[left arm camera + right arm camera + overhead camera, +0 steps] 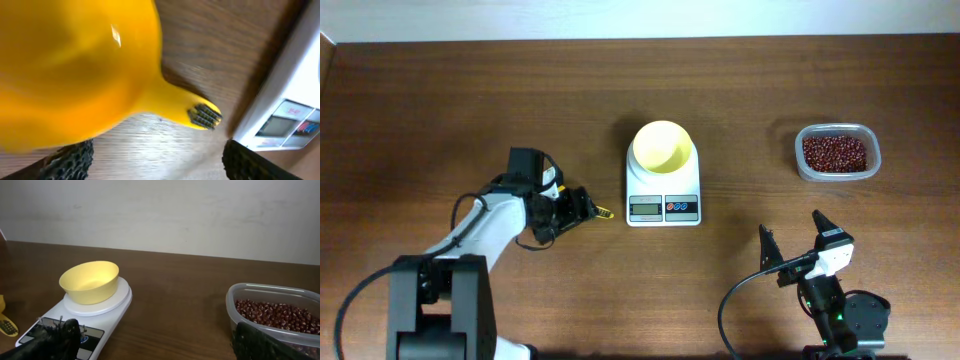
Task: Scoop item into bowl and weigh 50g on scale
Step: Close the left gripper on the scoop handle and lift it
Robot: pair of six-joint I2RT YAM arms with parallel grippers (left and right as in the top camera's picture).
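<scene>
Left gripper (578,208) spread wide over the yellow scoop (75,65), apparently not clamping it; right gripper (792,238) wide, empty.

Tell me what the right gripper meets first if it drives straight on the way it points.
Likely nothing: the right gripper aims at bare table between scale and bean container, though its outer finger might clip that container.

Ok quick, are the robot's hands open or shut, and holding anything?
Left gripper: open around the yellow scoop, not gripping it.
Right gripper: open, empty.
</scene>
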